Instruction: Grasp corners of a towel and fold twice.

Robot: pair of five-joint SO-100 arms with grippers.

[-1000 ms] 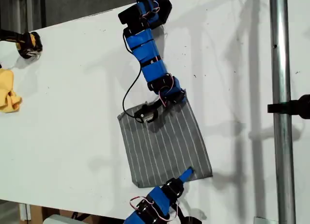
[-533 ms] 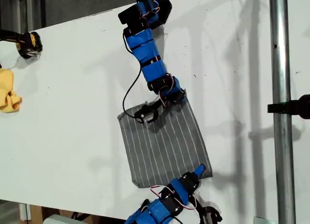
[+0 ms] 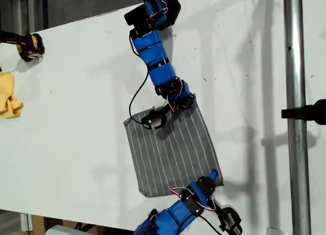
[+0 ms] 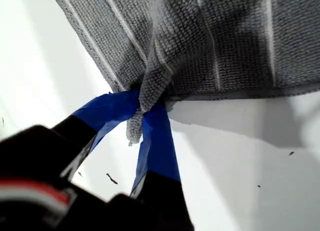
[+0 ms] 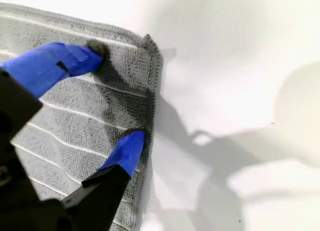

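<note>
Pinching one corner tip of the grey, white-striped fabric towel [image 3: 170,153], my first gripper [image 4: 142,118] is clamped. My second gripper [image 5: 112,98] straddles another corner [image 5: 147,43], jaws apart, pads on the cloth. Corner-grasping step; next the second gripper likely must close, then both lift. The towel lies flat on the white table [image 3: 76,113].

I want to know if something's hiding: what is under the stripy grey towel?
Only the white table shows around the towel. My first claw pinches one corner up, and plain table shows there. The cloth covers the rest, so that part cannot be seen.
</note>
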